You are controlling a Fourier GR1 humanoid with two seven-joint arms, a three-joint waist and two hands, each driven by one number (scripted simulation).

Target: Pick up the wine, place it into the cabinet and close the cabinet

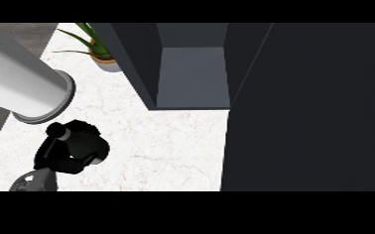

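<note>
Head view: left hand (71,151) beside open cabinet (192,74).

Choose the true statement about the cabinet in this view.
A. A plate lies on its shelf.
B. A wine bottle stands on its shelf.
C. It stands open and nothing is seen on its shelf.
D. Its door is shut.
C: the cabinet is open, with its dark door swung out at the right, and the grey shelf inside shows bare.

The pale marble tabletop (168,144) carries a dark open cabinet (192,74). A potted plant (99,54) stands just left of it.
</note>
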